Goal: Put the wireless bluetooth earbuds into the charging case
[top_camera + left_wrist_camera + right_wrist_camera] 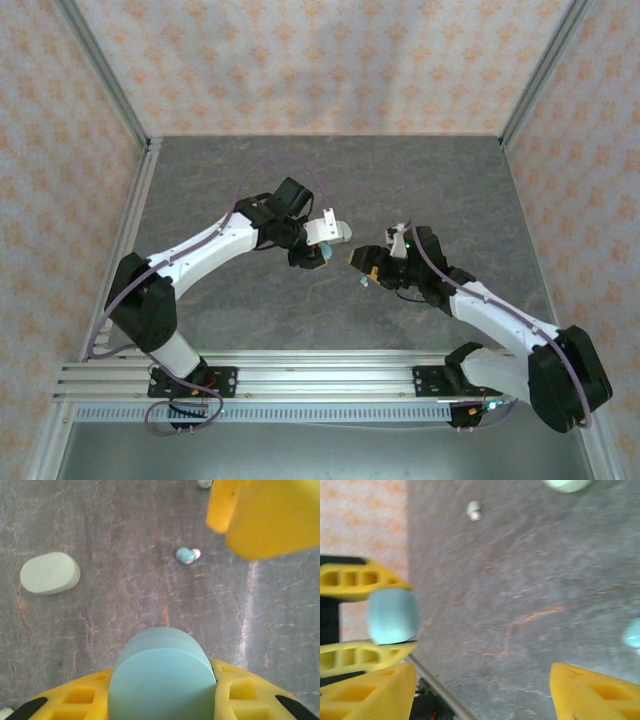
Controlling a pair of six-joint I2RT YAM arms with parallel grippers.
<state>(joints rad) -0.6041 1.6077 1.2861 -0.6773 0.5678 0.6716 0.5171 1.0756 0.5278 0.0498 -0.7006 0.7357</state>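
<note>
Clamping a light-blue charging case (162,680), the left gripper (318,252) hangs above the table (125,525); the right gripper (480,677) stands spread just beside. Earbuds (186,555) lie loose near a mint case (50,573).

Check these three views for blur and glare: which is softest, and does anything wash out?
Right wrist view: softest, smeared throughout, the earbud a pale blob. Left wrist view: table in focus with a pale glare streak at right, the near blue case slightly soft. Top external view: evenly lit, crisp, no glare.
</note>
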